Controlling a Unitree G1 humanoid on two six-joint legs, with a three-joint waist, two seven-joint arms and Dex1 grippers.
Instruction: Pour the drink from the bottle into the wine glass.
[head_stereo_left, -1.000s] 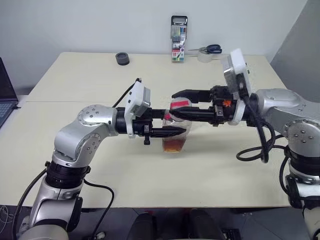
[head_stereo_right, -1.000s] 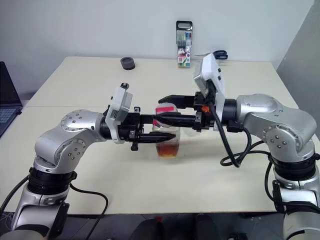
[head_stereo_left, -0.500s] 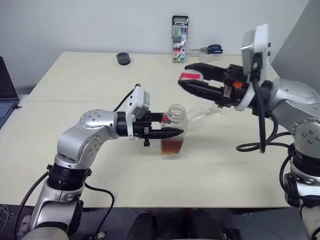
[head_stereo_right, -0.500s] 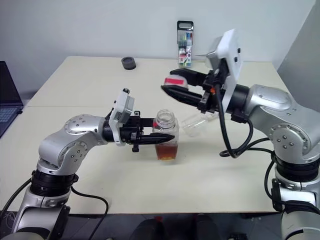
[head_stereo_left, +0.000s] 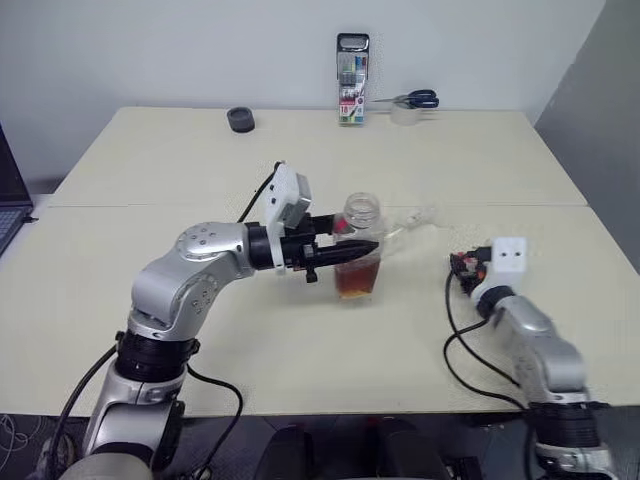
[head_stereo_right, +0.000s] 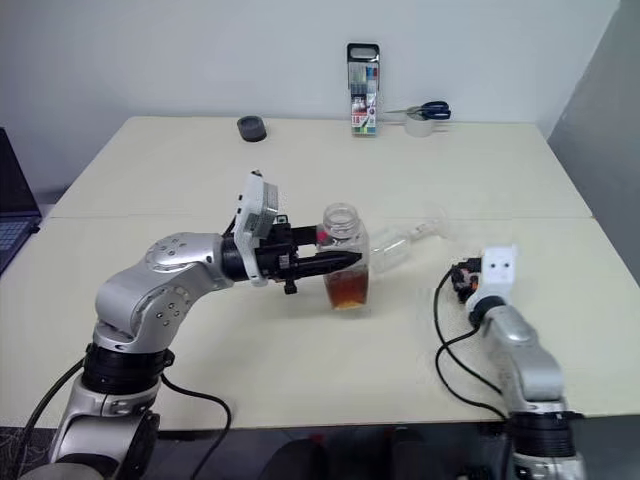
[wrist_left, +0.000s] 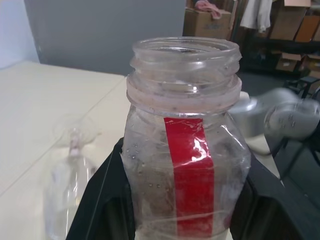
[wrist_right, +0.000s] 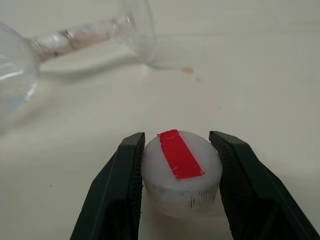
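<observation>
Clear ribbed plastic, the squarish bottle (head_stereo_left: 358, 255) stands uncapped mid-table (head_stereo_left: 150, 170), brown drink (head_stereo_left: 355, 283) low inside, pinched by the left gripper (head_stereo_left: 352, 250). Just behind it the wine glass (wrist_right: 75, 35) lies on its side. The right gripper (wrist_right: 181, 175) pinches the round red-topped cap (wrist_right: 181, 172), with bare tabletop around it.

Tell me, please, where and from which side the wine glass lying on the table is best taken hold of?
Probably by the stem. The wine glass lies on its side on the table, bowl next to the bottle and foot pointing away, so the thin stem is exposed. The right pincer, now shut on the cap, would come from above once free.
</observation>
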